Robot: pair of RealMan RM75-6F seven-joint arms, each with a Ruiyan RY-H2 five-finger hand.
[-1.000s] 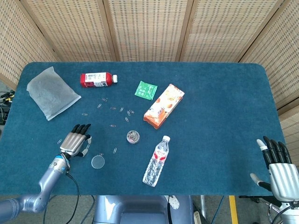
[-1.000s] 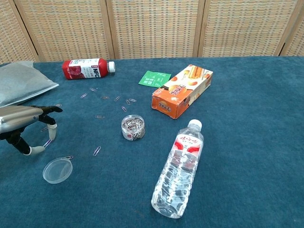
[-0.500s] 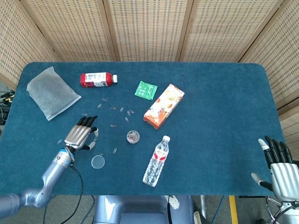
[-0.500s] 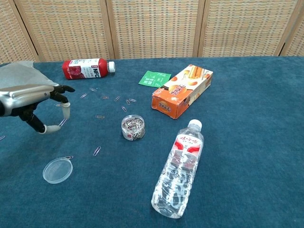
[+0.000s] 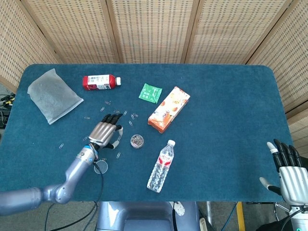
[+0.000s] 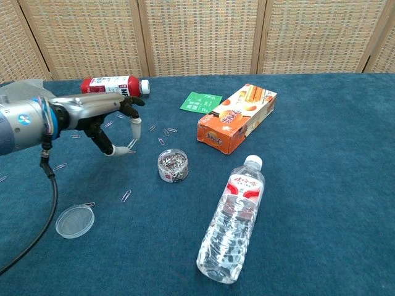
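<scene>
My left hand (image 5: 105, 132) hovers over the blue table (image 5: 226, 115), just left of a small clear jar (image 5: 136, 141) full of paper clips. In the chest view this left hand (image 6: 108, 120) pinches a paper clip (image 6: 131, 144) between thumb and a fingertip, a short way left of the jar (image 6: 173, 164). The jar's clear lid (image 6: 74, 221) lies flat near the front edge. Loose paper clips (image 5: 126, 113) are scattered behind the hand. My right hand (image 5: 288, 171) stays off the table's near right corner, fingers spread and holding nothing.
A water bottle (image 5: 161, 166) lies on its side right of the jar. An orange box (image 5: 169, 109) and a green packet (image 5: 150, 92) lie behind it. A red bottle (image 5: 100, 82) and a grey plastic bag (image 5: 54, 95) sit at the back left.
My left hand has travelled right and away from me, carrying the pinched paper clip from beside the lid to near the jar. The right hand has barely moved.
</scene>
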